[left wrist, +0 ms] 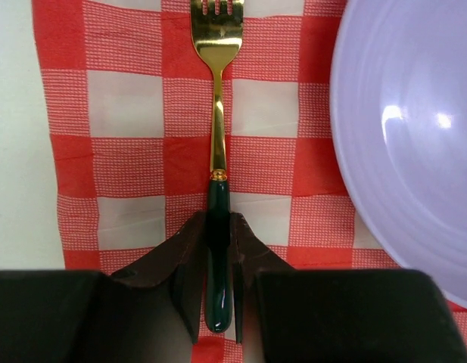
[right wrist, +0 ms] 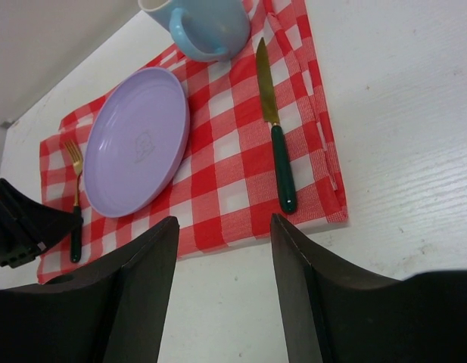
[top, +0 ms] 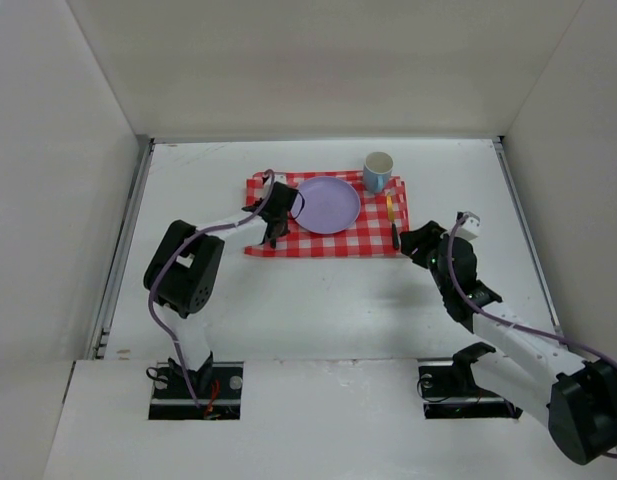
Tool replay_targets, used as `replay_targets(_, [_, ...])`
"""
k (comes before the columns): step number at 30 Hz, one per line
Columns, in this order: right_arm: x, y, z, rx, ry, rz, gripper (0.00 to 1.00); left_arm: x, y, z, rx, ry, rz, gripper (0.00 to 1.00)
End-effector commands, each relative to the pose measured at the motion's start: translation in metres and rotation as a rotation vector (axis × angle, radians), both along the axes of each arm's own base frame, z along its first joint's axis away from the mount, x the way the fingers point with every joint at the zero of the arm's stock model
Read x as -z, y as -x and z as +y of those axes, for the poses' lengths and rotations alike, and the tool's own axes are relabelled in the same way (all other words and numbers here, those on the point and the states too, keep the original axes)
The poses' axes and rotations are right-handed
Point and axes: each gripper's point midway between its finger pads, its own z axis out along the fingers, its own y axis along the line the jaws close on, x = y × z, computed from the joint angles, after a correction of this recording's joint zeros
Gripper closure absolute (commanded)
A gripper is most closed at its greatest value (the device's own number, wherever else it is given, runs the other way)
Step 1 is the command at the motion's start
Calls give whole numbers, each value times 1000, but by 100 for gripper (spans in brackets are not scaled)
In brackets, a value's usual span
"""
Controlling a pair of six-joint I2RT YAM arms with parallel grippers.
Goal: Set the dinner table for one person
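Observation:
On the white dinner table lies a red-and-white checkered cloth. It carries a lilac plate, a blue mug at its far right corner, and a gold knife with a green handle right of the plate. Left of the plate a gold fork lies flat on the cloth, tines pointing away. My left gripper is shut on its green handle. My right gripper hangs open over bare table just in front of the cloth's near right corner, holding nothing.
White walls and grey rails ring the table. The plate's rim lies a short way right of the fork. In the right wrist view, the left gripper shows at the cloth's left end.

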Motion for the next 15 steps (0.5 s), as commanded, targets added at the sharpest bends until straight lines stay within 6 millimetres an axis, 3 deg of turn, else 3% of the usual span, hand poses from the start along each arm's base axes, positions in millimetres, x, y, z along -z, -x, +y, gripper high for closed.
replay_targets(1, [-33, -6, 7, -20, -30, -97, 42, -4, -5, 9, -19, -2, -20, 93])
replay_targets(3, [-34, -7, 7, -16, -28, -99, 40, -5, -4, 9, -19, -4, -35, 88])
replay_targets(6, [-32, -8, 7, -17, -24, -93, 37, -17, 1, 6, -26, 3, -68, 72])
replay_targets(11, [-31, -8, 6, -12, -21, -93, 31, -65, 20, -1, -32, 75, -181, 50])
replay_targets(15, [-31, -9, 6, -10, -18, -95, 29, -101, 44, 4, -64, 188, -282, 46])
